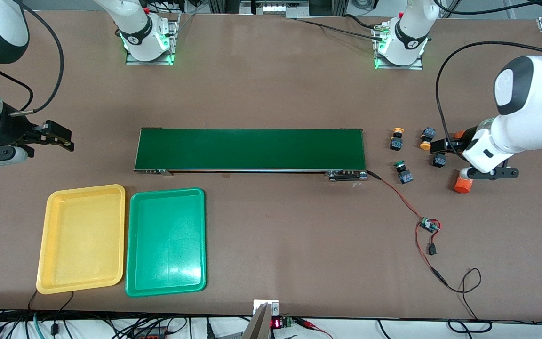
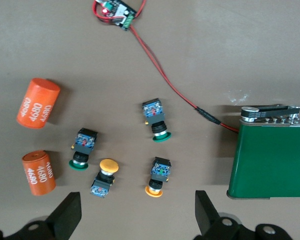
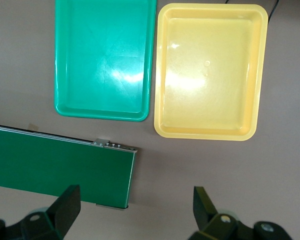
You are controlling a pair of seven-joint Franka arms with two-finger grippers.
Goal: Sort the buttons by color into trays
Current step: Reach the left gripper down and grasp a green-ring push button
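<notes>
I held my left gripper wide open and empty above the buttons at the left arm's end of the surface. All four lay loose below it: a yellow button and a second yellow button almost under my fingertips, a green button beside two orange cylinders, and a second green button further out, toward a red wire. The belt ended just beside the group.

My right gripper waited, equally wide and empty, over the belt's other end, with the green tray and yellow tray side by side past it.

Finding: both trays held nothing and no button was gripped. I judged the sort not begun; four picks and placements remained.
</notes>
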